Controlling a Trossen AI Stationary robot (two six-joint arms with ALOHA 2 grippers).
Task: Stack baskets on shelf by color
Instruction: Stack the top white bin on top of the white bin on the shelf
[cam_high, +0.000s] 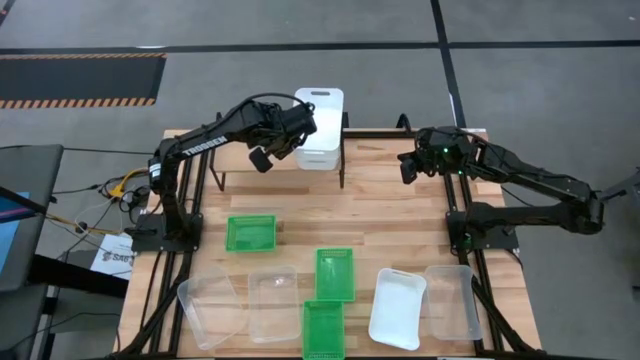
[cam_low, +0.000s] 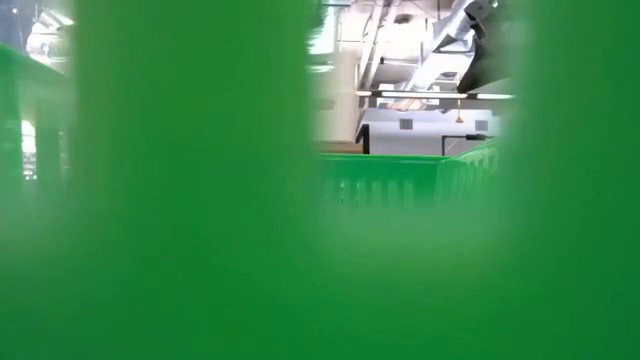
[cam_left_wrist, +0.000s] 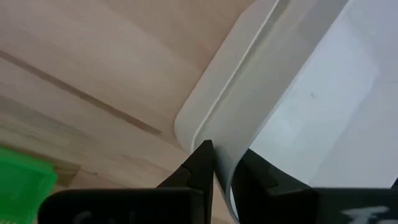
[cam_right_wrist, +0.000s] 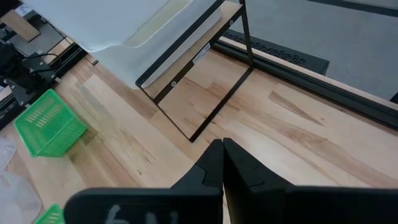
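Observation:
A white basket (cam_high: 320, 120) is over the shelf (cam_right_wrist: 186, 62) at the table's far middle, with my left gripper (cam_high: 293, 140) shut on it. In the right wrist view the white basket (cam_right_wrist: 106, 28) looks tilted above the shelf's black frame. My right gripper (cam_right_wrist: 222, 155) is shut on nothing, above the table's far right (cam_high: 408, 165). Three green baskets (cam_high: 251, 232) (cam_high: 335, 273) (cam_high: 323, 328), three clear baskets (cam_high: 212, 305) (cam_high: 273, 303) (cam_high: 455, 300) and another white basket (cam_high: 398, 307) rest on their bottoms on the table's near half. My left gripper pinches the white basket's side wall at the rim (cam_left_wrist: 225, 163), close to a rounded corner, with one finger (cam_left_wrist: 200, 163) outside and the other (cam_left_wrist: 258, 177) inside. The fingers slant down from the table's left. Whether the basket's bottom rests on the shelf, I cannot tell.
A green basket (cam_low: 180, 180) stands right against the low camera and blocks most of that view. The shelf's thin black legs (cam_high: 343, 172) stand on the wooden table between the two arms. Bare wood (cam_high: 400, 220) lies between the shelf and the row of baskets.

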